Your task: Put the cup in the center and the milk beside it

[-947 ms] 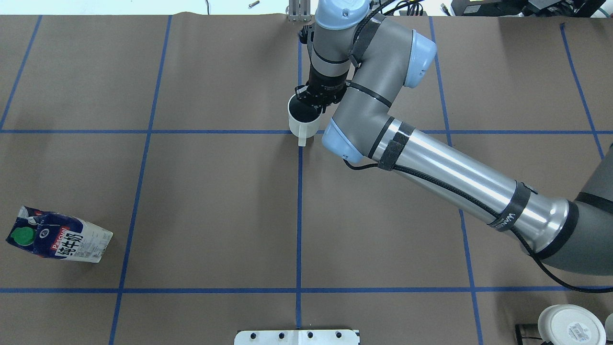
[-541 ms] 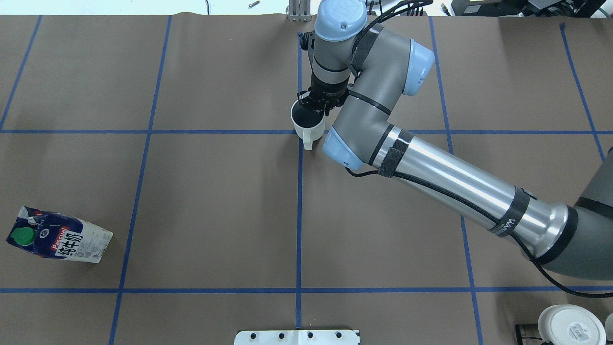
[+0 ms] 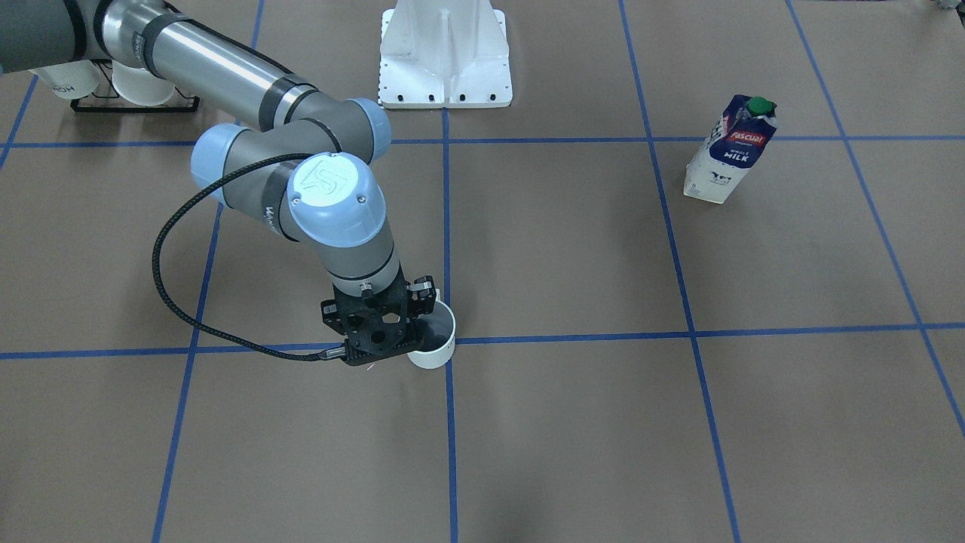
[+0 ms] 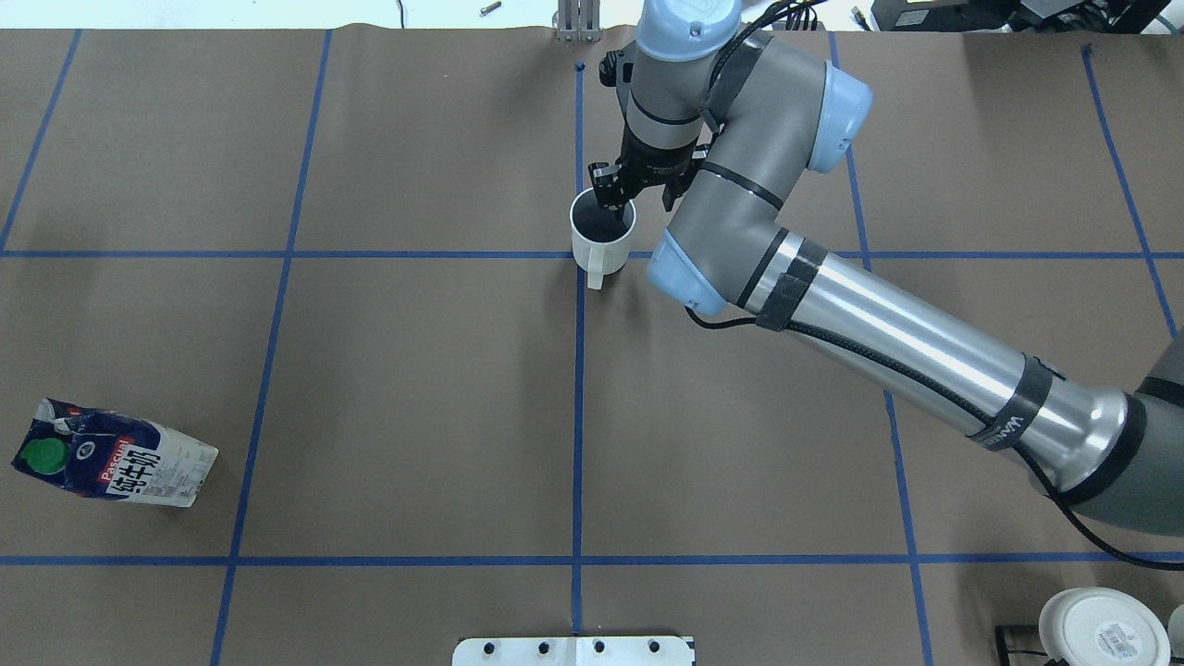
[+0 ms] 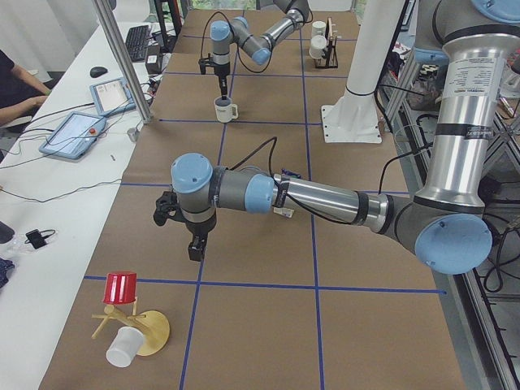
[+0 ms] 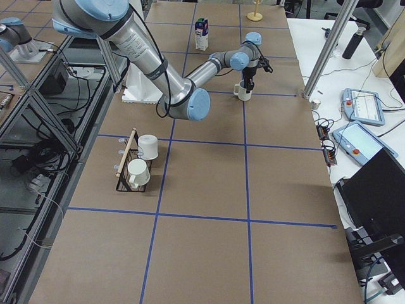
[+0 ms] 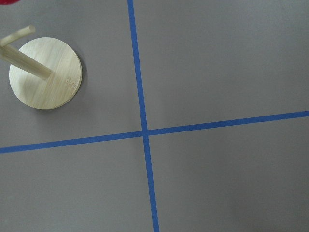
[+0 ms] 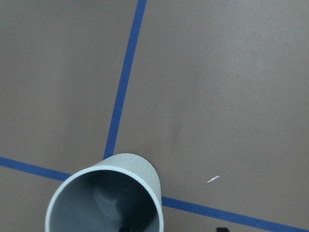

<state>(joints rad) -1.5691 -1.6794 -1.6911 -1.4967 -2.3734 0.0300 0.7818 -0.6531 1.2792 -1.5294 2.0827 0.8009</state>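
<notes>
Only exterior left shows the left pincer point(image 5: 194, 253), far from the cup point(image 5: 223, 110).

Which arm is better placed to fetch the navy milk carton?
Left. The navy milk carton stands on the robot's left side; the right gripper is far off at the white mug.

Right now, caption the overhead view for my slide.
Right gripper at the rim of the cup at the center crossing; milk stands far left.
</notes>
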